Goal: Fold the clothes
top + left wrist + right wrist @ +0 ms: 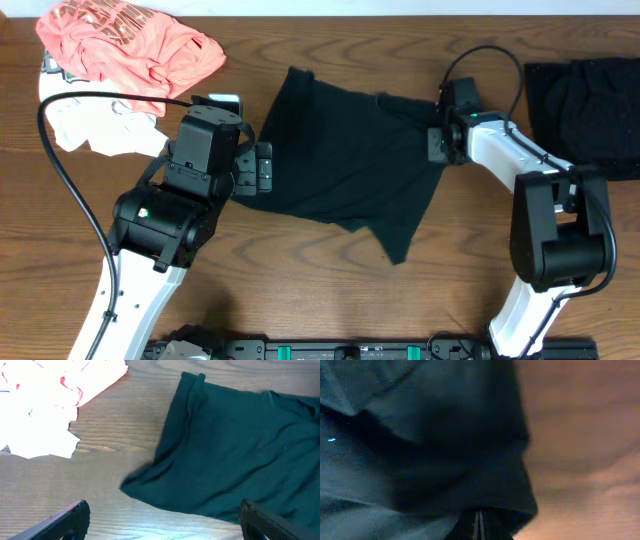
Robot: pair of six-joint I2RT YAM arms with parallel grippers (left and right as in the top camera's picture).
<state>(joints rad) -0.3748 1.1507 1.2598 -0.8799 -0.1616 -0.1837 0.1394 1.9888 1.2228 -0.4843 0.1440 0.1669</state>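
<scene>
Where right end effector (pixel 437 143) clamps, garment (pixel 345 160) spreads leftward.

Wide-spread left claw (pixel 165 521) near black garment (pixel 235 455) edge

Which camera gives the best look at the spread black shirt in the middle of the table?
Overhead: it shows the black shirt whole, with its outline and creases. The left wrist view catches only its left part; the right wrist view shows a dim, blurred close-up of folds.
</scene>
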